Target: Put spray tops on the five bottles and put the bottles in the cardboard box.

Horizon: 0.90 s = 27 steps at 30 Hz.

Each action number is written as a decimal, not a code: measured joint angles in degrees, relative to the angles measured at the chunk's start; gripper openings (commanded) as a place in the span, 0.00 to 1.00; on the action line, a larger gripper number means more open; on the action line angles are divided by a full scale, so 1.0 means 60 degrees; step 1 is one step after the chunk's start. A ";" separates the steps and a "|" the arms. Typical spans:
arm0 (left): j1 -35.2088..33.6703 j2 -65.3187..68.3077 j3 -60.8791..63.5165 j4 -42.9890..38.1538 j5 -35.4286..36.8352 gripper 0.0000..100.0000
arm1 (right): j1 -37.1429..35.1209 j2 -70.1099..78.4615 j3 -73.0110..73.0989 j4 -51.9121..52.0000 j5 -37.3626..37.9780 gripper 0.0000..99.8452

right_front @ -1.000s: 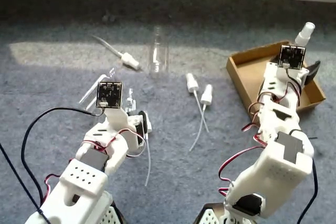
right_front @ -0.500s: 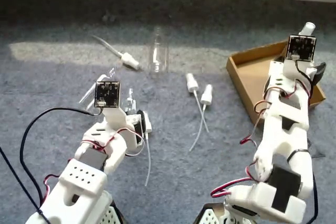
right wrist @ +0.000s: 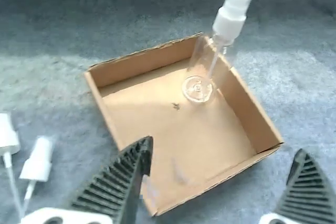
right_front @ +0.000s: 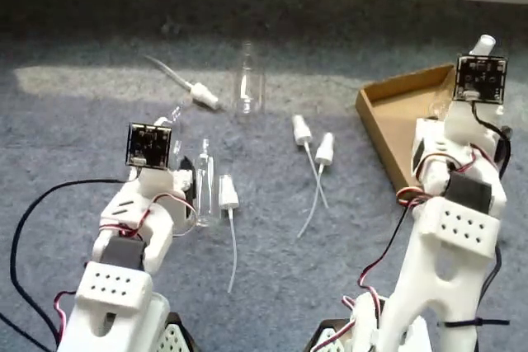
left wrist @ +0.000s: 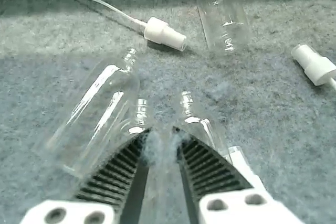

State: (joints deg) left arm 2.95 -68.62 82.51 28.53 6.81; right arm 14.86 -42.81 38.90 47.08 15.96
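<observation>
**Grey carpet [right_front: 346,228] with two arms, seen from above.** The right arm stands at the right of the high view. Its right gripper [right wrist: 224,148] hangs spread wide above the cardboard box [right wrist: 157,114] and holds nothing. The box lies at the upper right of the frame. A capped bottle [right wrist: 210,61] stands upright in its far corner, spray top fitted.

The left arm stands at the lower left. Its left gripper [left wrist: 160,132] sits low over the carpet, fingers barely parted, with nothing between them. Three uncapped bottles lie close to it:
- a large bottle [left wrist: 94,114] to one side;
- a small bottle [left wrist: 137,114] partly hidden behind one finger;
- a slim bottle [right_front: 204,179] just beside the other finger.

A loose spray top [right_front: 227,195] lies just beside the slim bottle, its tube trailing toward the lower edge. A fourth bottle [right_front: 247,80], also uncapped, is at upper centre. A tubed spray top [right_front: 202,95] lies near it, to its left. Two paired spray tops [right_front: 302,129] lie side by side between the fourth bottle and the box, tubes crossing.
</observation>
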 measured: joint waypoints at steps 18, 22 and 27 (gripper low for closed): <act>-0.0850 -0.5641 -0.0791 0.5436 -0.0278 0.01 | -0.4410 0.1070 -0.5201 0.6579 -0.2374 0.35; -0.1451 -0.5714 -0.1245 0.6359 -0.0293 0.02 | -0.5612 0.2813 -0.6403 0.7824 -0.2374 0.35; -0.2520 -0.5729 -0.1333 0.7341 -0.0308 0.02 | -0.6989 0.4908 -0.7766 0.8557 -0.2374 0.35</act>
State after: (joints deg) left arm -12.18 -102.99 74.51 72.57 4.97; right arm -27.08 -13.36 -7.69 98.42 1.71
